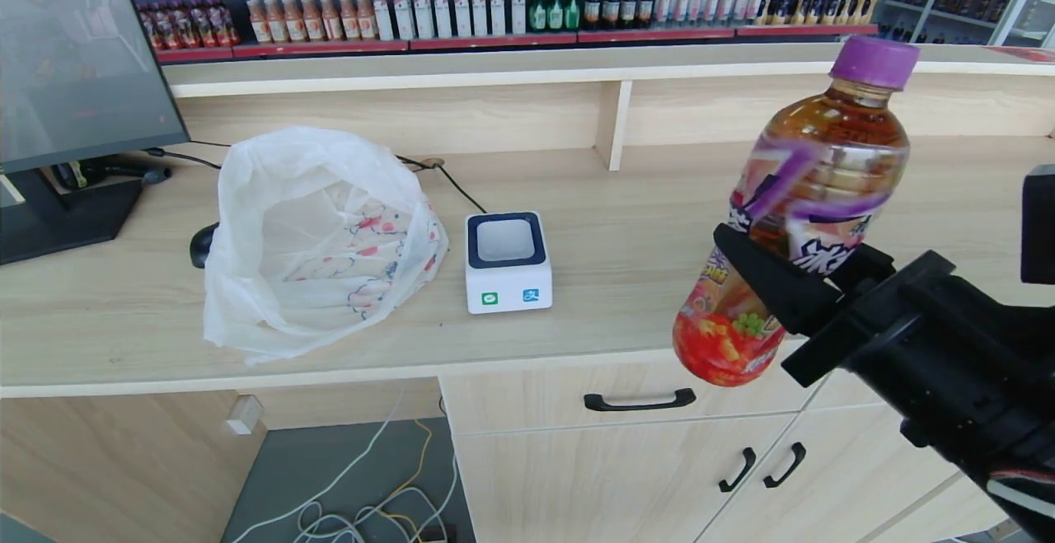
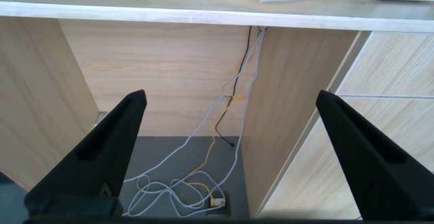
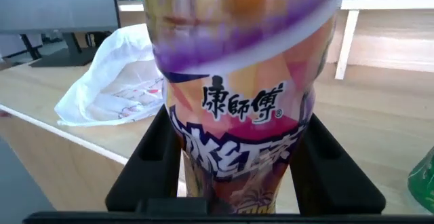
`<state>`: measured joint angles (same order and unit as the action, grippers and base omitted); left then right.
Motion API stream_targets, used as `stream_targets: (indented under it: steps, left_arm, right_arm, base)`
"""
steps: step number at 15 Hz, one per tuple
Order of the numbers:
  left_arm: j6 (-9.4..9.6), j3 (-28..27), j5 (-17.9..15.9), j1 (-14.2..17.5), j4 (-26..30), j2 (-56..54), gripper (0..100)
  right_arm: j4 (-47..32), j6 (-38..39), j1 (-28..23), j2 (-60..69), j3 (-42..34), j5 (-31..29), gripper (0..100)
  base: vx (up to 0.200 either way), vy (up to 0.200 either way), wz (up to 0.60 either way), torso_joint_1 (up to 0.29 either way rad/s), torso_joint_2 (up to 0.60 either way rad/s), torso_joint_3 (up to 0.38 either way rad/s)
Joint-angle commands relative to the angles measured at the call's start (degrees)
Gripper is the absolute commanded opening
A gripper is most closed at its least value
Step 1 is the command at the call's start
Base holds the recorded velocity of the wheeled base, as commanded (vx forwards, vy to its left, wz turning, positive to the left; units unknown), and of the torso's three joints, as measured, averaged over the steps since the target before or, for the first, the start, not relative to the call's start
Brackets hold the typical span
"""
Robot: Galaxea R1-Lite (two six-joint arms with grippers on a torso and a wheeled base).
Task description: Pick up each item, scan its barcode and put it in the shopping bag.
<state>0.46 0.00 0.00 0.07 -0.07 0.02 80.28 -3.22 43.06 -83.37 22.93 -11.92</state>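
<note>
While clamping the bottle [image 1: 824,139] mid-label in the right gripper [image 1: 775,267] off the counter's [image 1: 643,222] front-right edge, probably best turning its barcode toward the mid-counter scanner [image 1: 506,261], leaving the left gripper [image 2: 230,149] spread empty below.

I see right pincer [image 1: 812,275] at lower right of frame, clamped round tea bottle [image 1: 824,164], purple cap up, bottle tilted. Shopping bag [image 1: 313,238] open on table [image 1: 643,222], centre left. Scanner [image 1: 507,263] just beside bag, mid-frame.
</note>
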Motion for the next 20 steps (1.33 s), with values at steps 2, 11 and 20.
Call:
stream_targets:
  steps: [2, 11, 20]
  left_arm:
    - [0.06, 0.0, 0.0, -0.1, 0.0, 0.0, 100]
    - [-0.11, 0.0, 0.1, 0.0, 0.0, 0.0, 100]
    - [-0.2, 0.0, 0.0, 0.0, 0.0, 0.0, 100]
  right_arm:
    - [0.5, 3.2, -4.6, -2.3, 4.3, -0.1, 0]
    - [2.6, 4.4, -5.2, -4.9, 7.7, 0.1, 0]
    - [2.6, 4.4, -5.2, -4.3, 7.8, 0.4, 0]
  base:
    - [0.0, 0.0, 0.0, 0.0, 0.0, 0.0]
    - [0.0, 0.067, 0.0, -0.001, 0.0, 0.001]
    - [0.0, 0.2, 0.0, 0.002, 0.0, 0.002]
